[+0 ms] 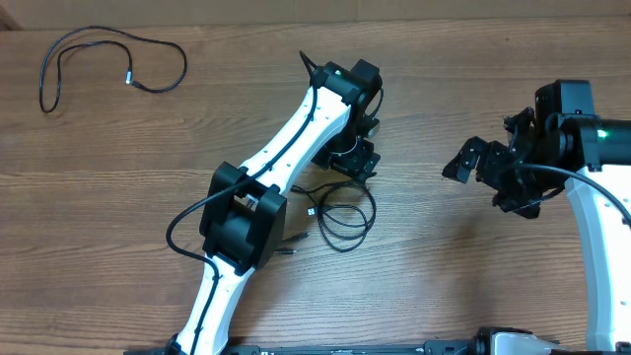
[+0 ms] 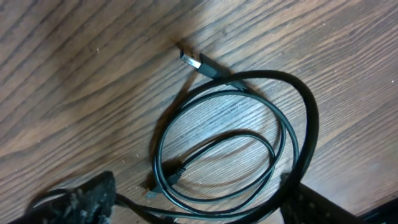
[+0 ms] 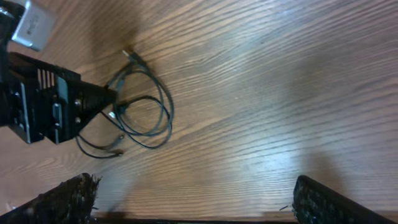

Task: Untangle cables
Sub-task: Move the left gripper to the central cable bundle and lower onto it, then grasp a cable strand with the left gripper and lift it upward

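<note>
A bundle of thin black cables (image 1: 342,213) lies looped on the wooden table at the centre. In the left wrist view one loop arches up off the table, with a silver-tipped plug (image 2: 198,63) at the top and a small plug (image 2: 176,170) inside the loop. My left gripper (image 1: 353,160) hovers at the bundle's far edge. Its fingers (image 2: 196,211) are open and strands pass between them. My right gripper (image 1: 471,163) is open and empty, well right of the bundle. The right wrist view shows its fingers (image 3: 202,205) wide apart and the bundle (image 3: 144,113) far off.
One separate thin black cable (image 1: 110,61) lies in a loose loop at the table's far left corner. The left arm (image 1: 266,187) runs diagonally from the front edge to the centre, with its own thicker cord (image 1: 187,222) looping beside it. The right arm's body (image 1: 592,138) is at the right edge.
</note>
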